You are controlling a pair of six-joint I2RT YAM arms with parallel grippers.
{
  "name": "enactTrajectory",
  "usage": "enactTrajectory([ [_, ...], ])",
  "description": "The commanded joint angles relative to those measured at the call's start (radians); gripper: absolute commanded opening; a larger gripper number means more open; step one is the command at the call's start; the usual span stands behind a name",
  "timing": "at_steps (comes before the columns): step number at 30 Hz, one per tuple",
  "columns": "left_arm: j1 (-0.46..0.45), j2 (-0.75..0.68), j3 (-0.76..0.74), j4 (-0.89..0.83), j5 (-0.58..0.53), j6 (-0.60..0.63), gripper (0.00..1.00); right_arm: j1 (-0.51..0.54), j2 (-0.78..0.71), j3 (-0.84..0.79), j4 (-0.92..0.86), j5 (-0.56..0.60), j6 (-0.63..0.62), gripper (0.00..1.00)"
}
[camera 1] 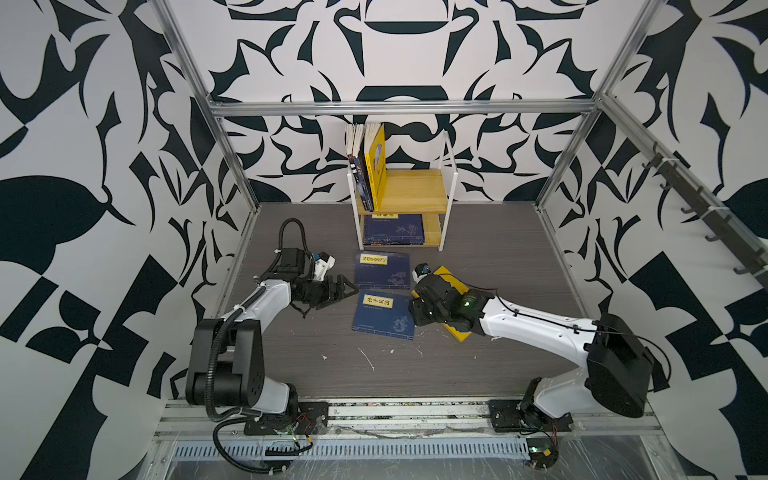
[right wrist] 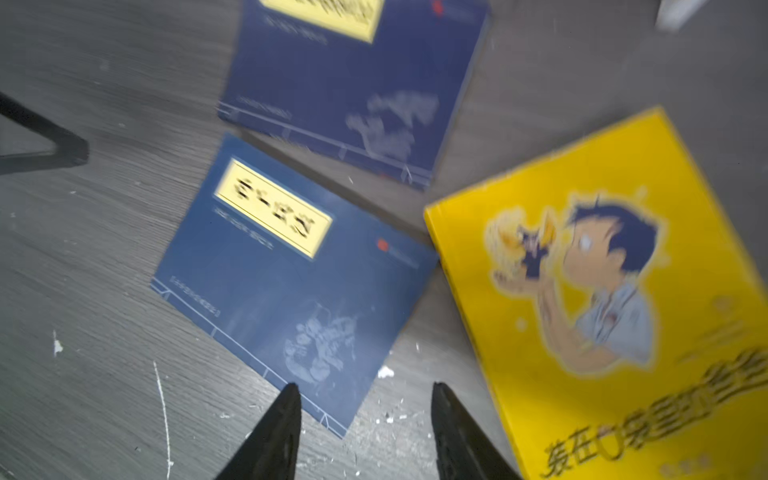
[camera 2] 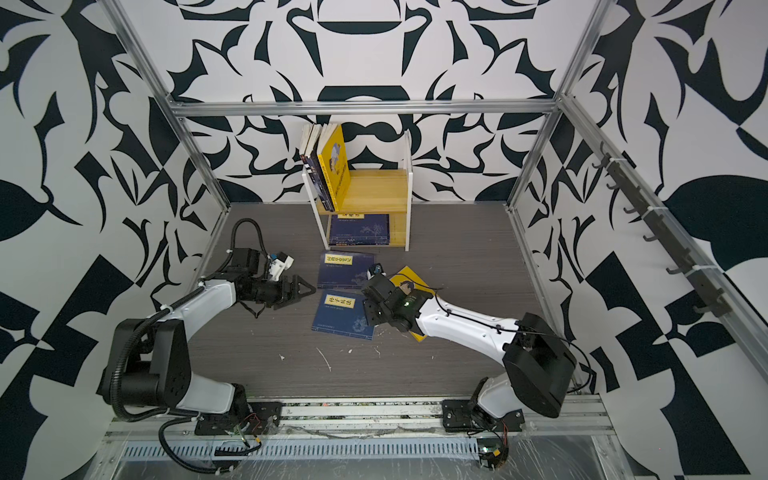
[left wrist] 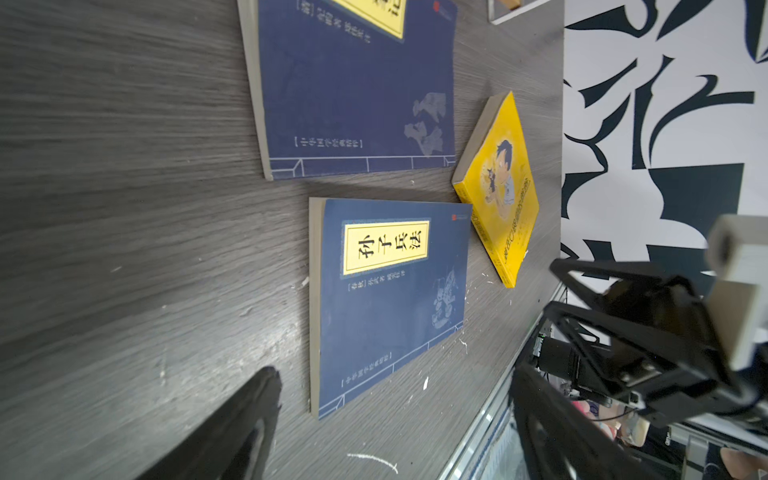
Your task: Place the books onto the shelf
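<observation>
Left end effector, wide and empty, sits beside the near navy book. Right end effector, half-open and empty, hovers over its corner, likely to grasp it.

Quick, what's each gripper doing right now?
Left gripper: open, empty.
Right gripper: open, empty, over a corner of the nearer navy book.

Grey wood-grain table, shelf, near navy book, far navy book, yellow book

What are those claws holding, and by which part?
Nothing. The left gripper and right gripper both stand open and empty, the right one over a navy book.
</observation>
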Motion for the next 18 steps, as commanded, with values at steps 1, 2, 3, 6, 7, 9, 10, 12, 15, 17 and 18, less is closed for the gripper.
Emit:
enactTrajectory([
  [1, -0.018, 0.042, 0.039, -0.019, -0.022, -0.065, 0.89, -0.017, 0.0, -0.033, 0.068, -0.043, 0.122, 0.52],
  [2, -0.025, 0.055, 0.044, -0.018, -0.022, -0.075, 0.89, -0.02, 0.006, -0.041, 0.08, -0.047, 0.125, 0.51],
  [3, -0.035, 0.069, 0.049, -0.017, -0.028, -0.079, 0.88, -0.023, 0.015, -0.046, 0.092, -0.049, 0.128, 0.5],
  [6, -0.046, 0.1, 0.071, -0.017, -0.065, -0.082, 0.89, -0.03, 0.05, -0.045, 0.127, -0.073, 0.131, 0.5],
  [7, -0.048, 0.11, 0.08, -0.016, -0.071, -0.088, 0.89, -0.033, 0.063, -0.045, 0.141, -0.082, 0.131, 0.5],
  [9, -0.056, 0.136, 0.099, -0.018, -0.061, -0.098, 0.89, -0.036, 0.087, -0.043, 0.166, -0.098, 0.137, 0.5],
  [10, -0.061, 0.152, 0.108, -0.019, -0.045, -0.103, 0.89, -0.038, 0.101, -0.038, 0.171, -0.106, 0.139, 0.5],
  [12, -0.066, 0.183, 0.124, -0.027, -0.027, -0.106, 0.89, -0.038, 0.122, -0.032, 0.176, -0.113, 0.139, 0.5],
  [15, -0.068, 0.248, 0.157, -0.049, 0.011, -0.105, 0.89, -0.042, 0.149, -0.026, 0.178, -0.115, 0.14, 0.5],
  [17, -0.068, 0.285, 0.183, -0.067, 0.031, -0.104, 0.89, -0.046, 0.159, -0.033, 0.187, -0.117, 0.148, 0.5],
  [18, -0.068, 0.303, 0.193, -0.078, 0.03, -0.102, 0.89, -0.048, 0.163, -0.038, 0.199, -0.121, 0.151, 0.5],
])
